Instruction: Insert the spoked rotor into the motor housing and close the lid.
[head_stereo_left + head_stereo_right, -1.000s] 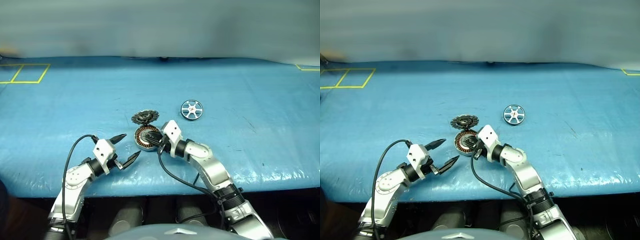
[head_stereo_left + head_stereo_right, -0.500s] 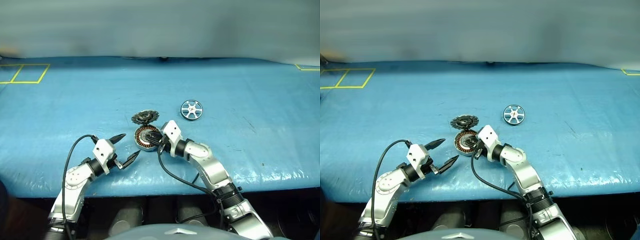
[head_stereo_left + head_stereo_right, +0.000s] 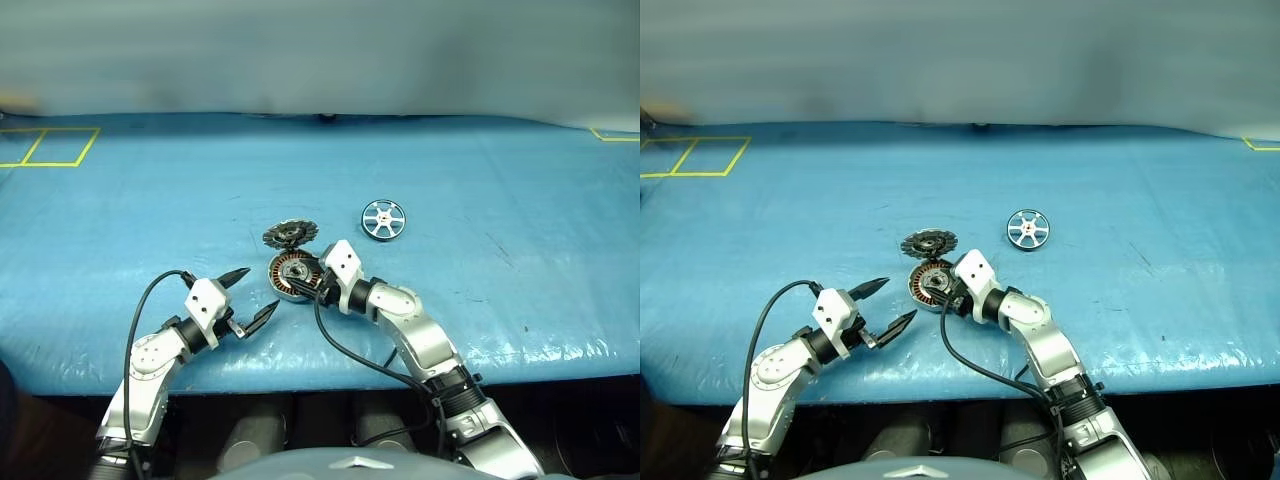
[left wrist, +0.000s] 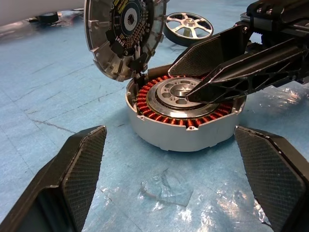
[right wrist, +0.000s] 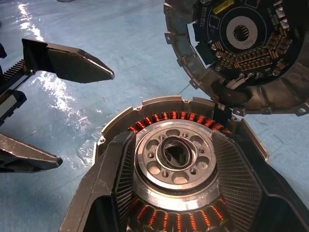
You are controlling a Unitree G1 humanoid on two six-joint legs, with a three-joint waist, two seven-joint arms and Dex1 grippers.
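The motor housing point(image 3: 292, 275) sits near the middle of the head view on the table point(image 3: 520, 210), with the lid point(image 3: 289, 235) standing open just behind it, joined at its rim. The spoked rotor point(image 3: 383, 219) lies apart, up and to the right. The right gripper point(image 3: 312, 287) reaches over the housing from the right, fingers either side of the hub. The left gripper point(image 3: 253, 297) hovers lower left, near the housing.

Even, bright overhead light falls on the blue plastic-covered desk point(image 3: 520, 200); its wrinkled film glints white along the near edge. The pale background beyond the far edge is blurred. In the right wrist view, strong glare streaks the film; in the left wrist view, the near black claw fingers point(image 4: 72, 179) are soft.
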